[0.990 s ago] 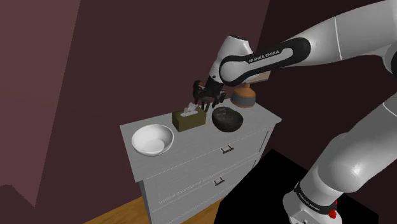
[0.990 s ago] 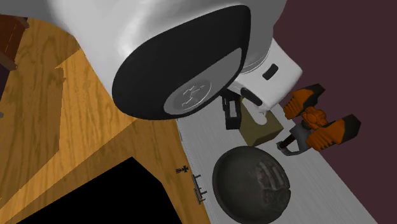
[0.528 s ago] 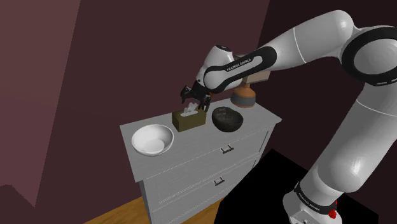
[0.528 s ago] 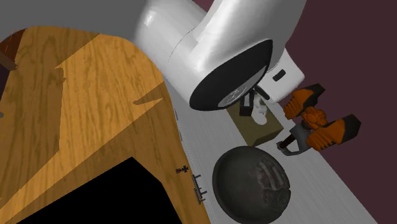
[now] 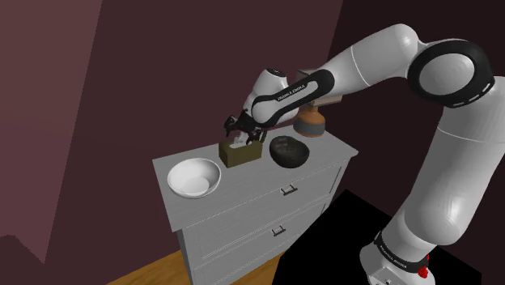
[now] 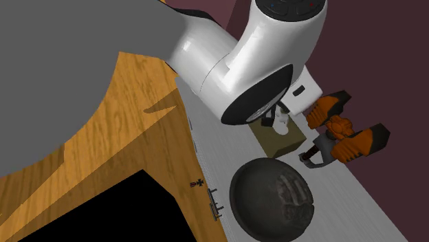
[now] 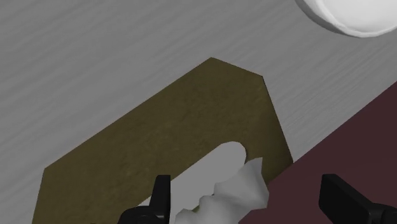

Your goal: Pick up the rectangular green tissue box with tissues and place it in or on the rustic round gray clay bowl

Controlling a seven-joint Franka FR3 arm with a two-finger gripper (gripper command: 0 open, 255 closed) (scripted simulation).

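Two spread fingers (image 7: 161, 194) of the gripper (image 7: 251, 191) hover over the olive tissue box (image 7: 172, 133), seemingly aligning to grasp it

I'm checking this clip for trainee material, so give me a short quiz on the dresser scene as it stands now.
1. True or false: the gripper is shut on the olive tissue box.
2. In the shoulder view, what stands between the white bowl and the dark bowl? A) the tissue box B) a mug C) a book
3. Fill in: the grey dresser carries ____ bowls.

Key: 1 false, its fingers stand apart above the box; 2 A; 3 two.
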